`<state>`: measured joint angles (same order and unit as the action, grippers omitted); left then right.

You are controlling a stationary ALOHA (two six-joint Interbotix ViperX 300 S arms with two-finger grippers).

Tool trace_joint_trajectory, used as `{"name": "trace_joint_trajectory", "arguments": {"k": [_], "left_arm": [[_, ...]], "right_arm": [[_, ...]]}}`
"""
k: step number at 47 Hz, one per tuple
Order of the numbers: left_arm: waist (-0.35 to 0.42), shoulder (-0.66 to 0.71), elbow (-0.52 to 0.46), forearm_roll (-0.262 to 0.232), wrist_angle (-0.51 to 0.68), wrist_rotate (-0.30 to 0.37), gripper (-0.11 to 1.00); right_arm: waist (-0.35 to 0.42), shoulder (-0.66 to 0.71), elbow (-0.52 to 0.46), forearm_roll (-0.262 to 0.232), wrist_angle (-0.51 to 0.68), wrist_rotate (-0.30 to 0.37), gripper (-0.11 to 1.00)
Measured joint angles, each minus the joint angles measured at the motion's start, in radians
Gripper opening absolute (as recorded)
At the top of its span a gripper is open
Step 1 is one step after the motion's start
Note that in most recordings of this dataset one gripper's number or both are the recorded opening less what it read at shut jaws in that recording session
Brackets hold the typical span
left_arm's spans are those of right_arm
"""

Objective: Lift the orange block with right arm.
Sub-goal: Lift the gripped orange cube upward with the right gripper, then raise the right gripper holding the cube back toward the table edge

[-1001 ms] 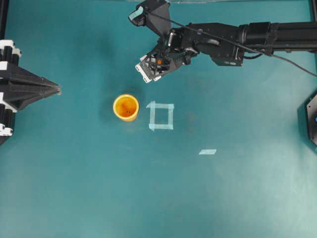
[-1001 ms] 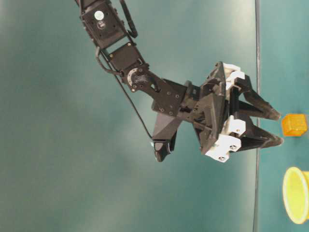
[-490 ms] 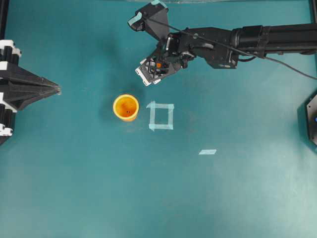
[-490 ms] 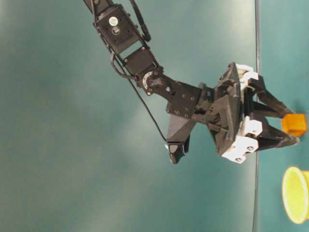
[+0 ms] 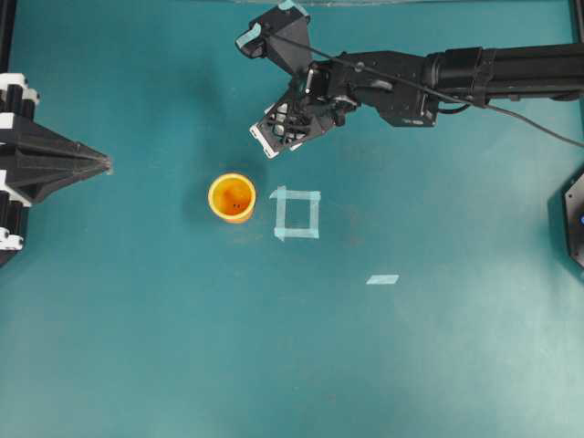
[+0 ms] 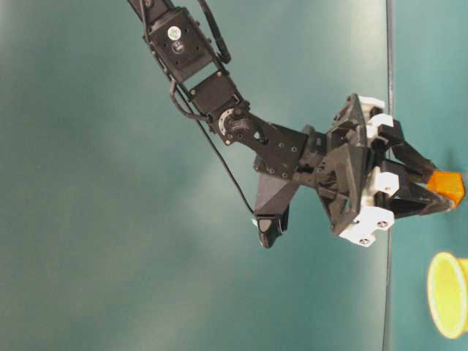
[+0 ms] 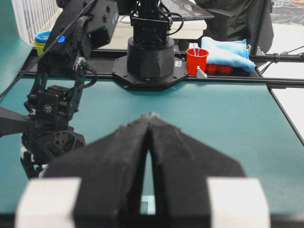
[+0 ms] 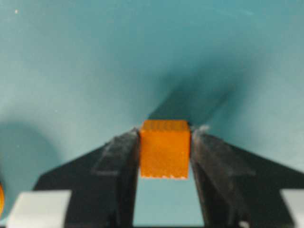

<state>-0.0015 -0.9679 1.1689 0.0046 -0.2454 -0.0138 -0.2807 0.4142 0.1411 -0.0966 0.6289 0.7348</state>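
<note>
Right arm (image 5: 429, 73): black jointed links w/ visible screws, thin black cable running along top. Right gripper (image 6: 439, 197): black tapering fingers, white blocks at finger bases. Left gripper (image 5: 105, 165) at 9 o'clock showing black pointed fingers w/ white parts behind.

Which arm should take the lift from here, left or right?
Right. The right gripper has its fingers against both sides of the orange block. The left gripper sits shut at the table edge, far from the block.
</note>
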Motion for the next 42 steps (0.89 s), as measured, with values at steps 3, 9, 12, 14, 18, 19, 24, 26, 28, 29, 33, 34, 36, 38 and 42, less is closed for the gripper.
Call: {"name": "trace_joint_trajectory", "arguments": {"k": [3, 9, 12, 14, 18, 19, 24, 26, 28, 29, 33, 34, 36, 38, 42], "left_arm": [[0.000, 0.000, 0.000, 0.000, 0.002, 0.000, 0.00], [0.000, 0.000, 0.000, 0.000, 0.006, 0.000, 0.00], [0.000, 0.000, 0.000, 0.000, 0.017, 0.000, 0.00], [0.000, 0.000, 0.000, 0.002, 0.023, 0.000, 0.00], [0.000, 0.000, 0.000, 0.000, 0.031, 0.000, 0.00], [0.000, 0.000, 0.000, 0.000, 0.031, 0.000, 0.00], [0.000, 0.000, 0.000, 0.000, 0.032, 0.000, 0.00], [0.000, 0.000, 0.000, 0.000, 0.032, 0.000, 0.00], [0.000, 0.000, 0.000, 0.000, 0.032, 0.000, 0.00], [0.000, -0.002, 0.000, 0.002, 0.031, 0.000, 0.00], [0.000, -0.002, 0.000, 0.000, 0.032, 0.000, 0.00], [0.000, 0.000, 0.000, 0.000, 0.032, 0.000, 0.00], [0.000, -0.002, 0.000, 0.000, 0.032, 0.000, 0.00], [0.000, 0.000, 0.000, 0.000, 0.032, 0.000, 0.00], [0.000, -0.002, 0.000, 0.000, 0.032, 0.000, 0.00]], "right_arm": [[0.000, 0.000, -0.002, 0.000, 0.003, 0.000, 0.39], [0.002, -0.005, -0.005, 0.000, 0.005, 0.002, 0.39], [0.003, -0.014, -0.011, 0.000, 0.018, 0.002, 0.39], [0.003, -0.023, -0.018, 0.000, 0.031, 0.002, 0.39], [0.003, -0.043, -0.040, 0.000, 0.077, 0.002, 0.39], [0.003, -0.046, -0.046, 0.000, 0.086, 0.002, 0.39], [0.003, -0.061, -0.072, 0.000, 0.144, 0.002, 0.39], [0.003, -0.066, -0.081, 0.000, 0.160, 0.002, 0.39], [0.003, -0.071, -0.092, -0.002, 0.172, 0.002, 0.39], [0.003, -0.071, -0.097, 0.000, 0.178, 0.002, 0.39], [0.003, -0.081, -0.120, 0.000, 0.204, 0.002, 0.39], [0.003, -0.084, -0.126, 0.000, 0.210, 0.002, 0.39], [0.003, -0.089, -0.138, 0.000, 0.222, 0.002, 0.39], [0.003, -0.095, -0.150, 0.000, 0.238, 0.002, 0.39], [0.005, -0.104, -0.173, 0.000, 0.267, 0.002, 0.39]]}}
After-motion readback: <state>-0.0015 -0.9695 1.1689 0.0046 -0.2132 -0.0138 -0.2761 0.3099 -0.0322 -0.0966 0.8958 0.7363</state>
